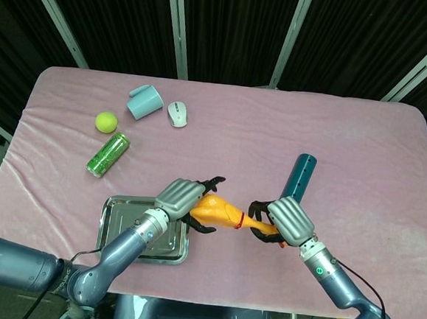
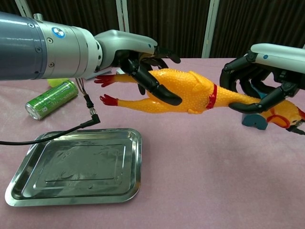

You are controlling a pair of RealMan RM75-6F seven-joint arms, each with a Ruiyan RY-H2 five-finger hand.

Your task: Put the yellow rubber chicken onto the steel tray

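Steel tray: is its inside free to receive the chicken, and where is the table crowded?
The steel tray is bare inside. The pink cloth right of it is free too. Crowded: the far left corner with green can, tennis ball, cup, mouse.
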